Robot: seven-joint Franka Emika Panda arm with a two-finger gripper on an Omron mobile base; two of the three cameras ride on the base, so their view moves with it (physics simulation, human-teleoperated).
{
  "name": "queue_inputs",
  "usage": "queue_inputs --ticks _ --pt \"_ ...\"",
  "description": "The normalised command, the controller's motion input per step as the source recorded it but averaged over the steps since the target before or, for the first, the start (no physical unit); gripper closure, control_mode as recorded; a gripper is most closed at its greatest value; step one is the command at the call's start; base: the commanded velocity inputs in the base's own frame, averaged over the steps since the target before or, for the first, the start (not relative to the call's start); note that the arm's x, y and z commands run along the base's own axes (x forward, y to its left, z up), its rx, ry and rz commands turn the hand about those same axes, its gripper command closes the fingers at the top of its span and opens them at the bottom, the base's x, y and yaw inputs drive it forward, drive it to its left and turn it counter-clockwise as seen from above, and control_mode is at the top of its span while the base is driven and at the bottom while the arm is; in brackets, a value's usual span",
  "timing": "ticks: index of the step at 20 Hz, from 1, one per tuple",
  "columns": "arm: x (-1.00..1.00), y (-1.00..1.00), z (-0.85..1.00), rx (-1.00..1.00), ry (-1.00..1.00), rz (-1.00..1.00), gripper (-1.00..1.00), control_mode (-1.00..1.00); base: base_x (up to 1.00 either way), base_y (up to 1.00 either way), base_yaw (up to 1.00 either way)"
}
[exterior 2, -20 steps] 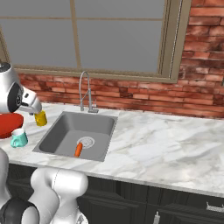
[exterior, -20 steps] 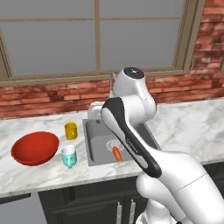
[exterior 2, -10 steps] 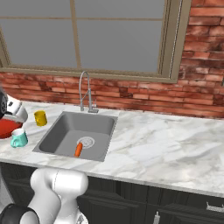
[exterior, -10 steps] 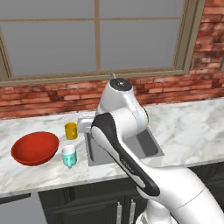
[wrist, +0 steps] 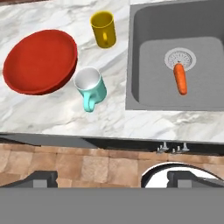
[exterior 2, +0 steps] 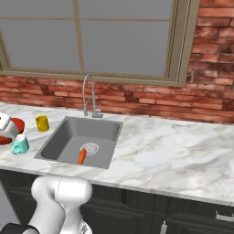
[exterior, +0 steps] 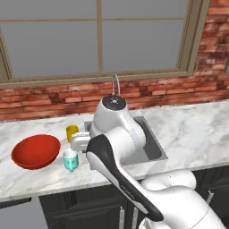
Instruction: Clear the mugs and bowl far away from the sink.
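The gripper (wrist: 111, 179), fingers spread and empty, hovers above the counter's front edge. The teal mug (wrist: 91, 88) stands left of the sink (wrist: 175, 61), close to the red bowl (wrist: 40, 61); the yellow mug (wrist: 103, 29) sits behind. Probably light, rigid and slick: pinch the rim.

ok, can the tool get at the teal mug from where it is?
Probably yes: the tool hangs open above the counter, and the teal mug stands apart from the bowl and yellow mug.
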Motion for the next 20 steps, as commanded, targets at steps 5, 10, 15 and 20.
queue_inputs --ticks 5,10,15,20 --pt "-0.08 0.22 -0.30 0.00 0.02 0.00 -1.00 -1.00 0.00 0.00 0.00" --pt "0.00 0.16 -0.28 0.00 0.00 -0.01 -1.00 -1.00 0.00 0.00 0.00" --pt "0.00 0.00 -0.32 0.00 0.00 -0.03 -1.00 -1.00 0.00 0.00 0.00" --pt "0.14 0.00 -0.31 0.00 0.04 -0.02 -1.00 -1.00 0.00 0.00 0.00"
